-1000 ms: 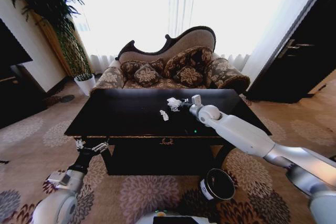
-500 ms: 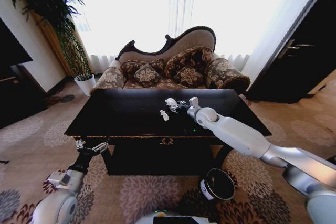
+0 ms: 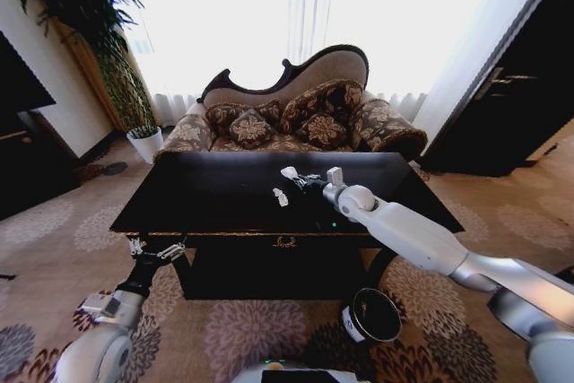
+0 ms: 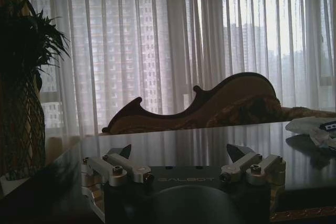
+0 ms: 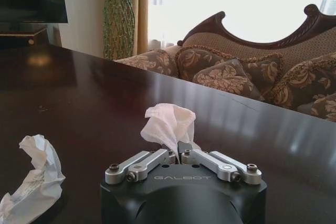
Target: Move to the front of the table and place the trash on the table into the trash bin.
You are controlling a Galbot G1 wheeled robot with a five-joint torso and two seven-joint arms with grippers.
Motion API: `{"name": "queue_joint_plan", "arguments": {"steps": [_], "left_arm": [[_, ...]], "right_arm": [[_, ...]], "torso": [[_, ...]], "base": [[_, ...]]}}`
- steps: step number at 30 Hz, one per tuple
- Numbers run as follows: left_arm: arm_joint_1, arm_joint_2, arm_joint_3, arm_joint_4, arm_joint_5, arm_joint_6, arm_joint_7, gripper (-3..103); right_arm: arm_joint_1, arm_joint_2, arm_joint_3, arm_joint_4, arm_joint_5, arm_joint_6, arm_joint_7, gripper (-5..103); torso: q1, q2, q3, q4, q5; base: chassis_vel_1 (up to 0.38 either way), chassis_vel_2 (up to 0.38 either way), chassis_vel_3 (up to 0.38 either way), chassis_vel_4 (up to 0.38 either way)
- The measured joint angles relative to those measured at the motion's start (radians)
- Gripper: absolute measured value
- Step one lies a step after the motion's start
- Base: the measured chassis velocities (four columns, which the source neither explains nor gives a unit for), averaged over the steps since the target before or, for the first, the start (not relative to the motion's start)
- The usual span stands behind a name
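**Paper wad pinched, bin waiting at the near right leg**

The right gripper [image 5: 178, 157] is clamped on a white paper wad [image 5: 169, 123], held over the middle of the table [image 3: 206, 195] toward its far edge. A second white scrap [image 3: 281, 196] lies just beside it on the top. The trash bin [image 3: 369, 314] stands on the carpet below the table's front edge. The left gripper [image 4: 184, 160], jaws apart, hangs at the front-left corner. To do this well: keep the pinch firm, lift clear, carry across the front edge, and release only above the bin's mouth.

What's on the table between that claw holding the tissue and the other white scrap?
Nothing: in the right wrist view, bare tabletop separates the right gripper, shut on a tissue, from the scrap.
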Motion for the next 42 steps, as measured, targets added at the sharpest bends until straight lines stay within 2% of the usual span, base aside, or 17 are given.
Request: {"name": "queue_joint_plan", "arguments": {"steps": [13,22,27,29,32,34,35,37,40,42], "left_arm": [[0.000,0.000,0.000,0.000,0.000,0.000,0.000,100],[0.000,0.000,0.000,0.000,0.000,0.000,0.000,100],[0.000,0.000,0.000,0.000,0.000,0.000,0.000,100],[0.000,0.000,0.000,0.000,0.000,0.000,0.000,100],[0.000,0.000,0.000,0.000,0.000,0.000,0.000,100],[0.000,0.000,0.000,0.000,0.000,0.000,0.000,100],[0.000,0.000,0.000,0.000,0.000,0.000,0.000,100],[0.000,0.000,0.000,0.000,0.000,0.000,0.000,100],[0.000,0.000,0.000,0.000,0.000,0.000,0.000,100],[0.000,0.000,0.000,0.000,0.000,0.000,0.000,100]], "right_arm": [[-0.010,-0.017,0.027,0.028,0.017,0.001,0.008,0],[-0.131,-0.077,0.167,0.113,-0.016,0.032,0.017,0],[-0.285,-0.141,0.309,0.177,-0.072,0.060,0.003,0],[-0.303,-0.149,0.329,0.187,-0.076,0.063,0.002,0],[-0.405,-0.179,0.451,0.235,-0.105,0.081,0.002,0],[-0.432,-0.185,0.483,0.247,-0.113,0.085,0.001,0],[-0.494,-0.195,0.556,0.271,-0.128,0.093,-0.003,0],[-0.535,-0.198,0.595,0.284,-0.135,0.098,-0.005,0],[-0.722,-0.194,0.765,0.321,-0.166,0.119,-0.014,0],[-0.781,-0.182,0.832,0.331,-0.175,0.132,-0.018,0]], "torso": [[0.000,0.000,0.000,0.0001,0.0000],[0.000,0.000,0.000,0.0001,0.0000],[0.000,0.000,0.000,-0.0002,0.0002],[0.000,0.000,0.000,-0.0003,0.0001],[0.000,0.000,0.000,0.0000,0.0000],[0.000,0.000,0.000,0.0000,0.0001],[0.000,0.000,0.000,0.0001,0.0000],[0.000,0.000,0.000,0.0003,-0.0005],[0.000,0.000,0.000,-0.0005,0.0005],[0.000,0.000,0.000,-0.0004,0.0000]], "base": [[0.000,0.000,0.000,0.000],[0.000,0.000,0.000,0.000],[0.000,0.000,0.000,0.000],[0.000,0.000,0.000,0.000],[0.000,0.000,0.000,0.000],[0.000,0.000,0.000,0.000],[0.000,0.000,0.000,0.000],[0.000,0.000,0.000,0.000],[0.000,0.000,0.000,0.000],[0.000,0.000,0.000,0.000]]}}
